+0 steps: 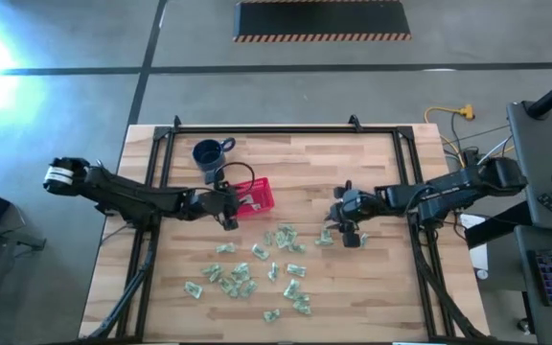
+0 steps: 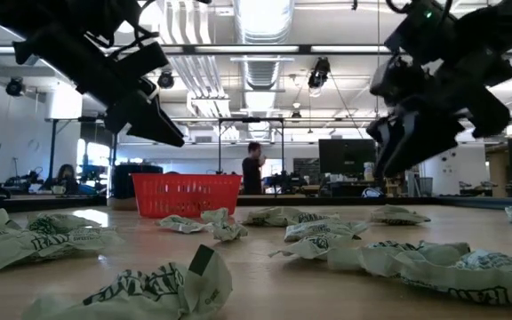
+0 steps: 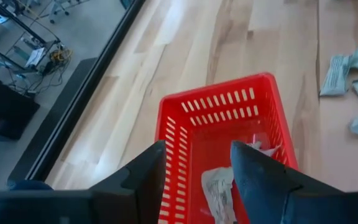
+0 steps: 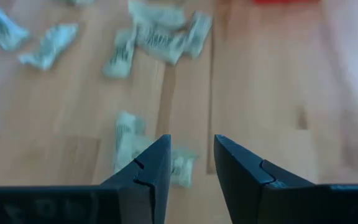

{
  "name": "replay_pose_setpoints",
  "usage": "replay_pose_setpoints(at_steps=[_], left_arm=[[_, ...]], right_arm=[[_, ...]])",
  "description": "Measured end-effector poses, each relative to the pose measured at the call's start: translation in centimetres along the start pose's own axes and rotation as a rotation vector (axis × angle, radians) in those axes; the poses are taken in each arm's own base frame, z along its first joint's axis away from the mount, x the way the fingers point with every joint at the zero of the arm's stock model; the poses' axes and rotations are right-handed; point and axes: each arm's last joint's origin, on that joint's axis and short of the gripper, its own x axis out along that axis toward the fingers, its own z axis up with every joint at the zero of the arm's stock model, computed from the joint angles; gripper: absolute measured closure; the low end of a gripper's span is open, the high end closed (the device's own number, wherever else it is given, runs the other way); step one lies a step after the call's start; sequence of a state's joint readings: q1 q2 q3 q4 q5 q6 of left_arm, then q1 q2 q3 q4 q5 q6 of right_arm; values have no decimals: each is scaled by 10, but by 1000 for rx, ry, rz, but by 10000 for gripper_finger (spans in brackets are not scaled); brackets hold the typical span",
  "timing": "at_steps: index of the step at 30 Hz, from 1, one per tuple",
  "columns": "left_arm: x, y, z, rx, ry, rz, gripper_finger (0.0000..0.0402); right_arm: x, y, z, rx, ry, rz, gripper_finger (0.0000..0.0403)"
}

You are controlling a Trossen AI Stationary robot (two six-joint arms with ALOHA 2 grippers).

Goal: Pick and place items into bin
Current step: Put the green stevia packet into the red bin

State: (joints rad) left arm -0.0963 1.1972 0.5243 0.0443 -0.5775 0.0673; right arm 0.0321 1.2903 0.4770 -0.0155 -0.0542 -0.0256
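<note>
Left gripper [image 3: 197,180] spread, empty, over red basket [image 3: 185,118]; right gripper [image 4: 191,165] parted above wrapped pieces [image 1: 257,273]; pieces likely light, crinkly, soft: pinch mid-body.

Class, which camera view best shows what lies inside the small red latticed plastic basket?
The left wrist view: it looks down into the small red latticed plastic basket, showing pale wrapped pieces on its floor. The high view shows the basket small, its contents indistinct. The low view shows only its side wall. The right wrist view catches merely a red edge.
</note>
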Motion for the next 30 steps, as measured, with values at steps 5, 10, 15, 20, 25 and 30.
replay_pose_setpoints(at_steps=[5, 10, 15, 20, 25, 30], left_arm=[[-3, 1, 2, -9, -15, -8, 238], [-5, 2, 1, -10, -16, -11, 237], [-6, 3, 2, -15, -20, -11, 237], [-7, 3, 3, -21, -29, -29, 237], [-9, 3, 4, -26, -41, -33, 237], [-13, 3, 5, -29, -53, -38, 237]], right_arm=[[12, 0, -6, 1, 65, 3, 302], [25, 0, -11, 2, 95, 4, 299], [35, -1, -15, 5, 126, 4, 291], [37, -1, -17, 9, 136, 1, 310], [34, -2, -16, -7, 131, -23, 360], [28, -2, -11, -32, 95, -37, 388]])
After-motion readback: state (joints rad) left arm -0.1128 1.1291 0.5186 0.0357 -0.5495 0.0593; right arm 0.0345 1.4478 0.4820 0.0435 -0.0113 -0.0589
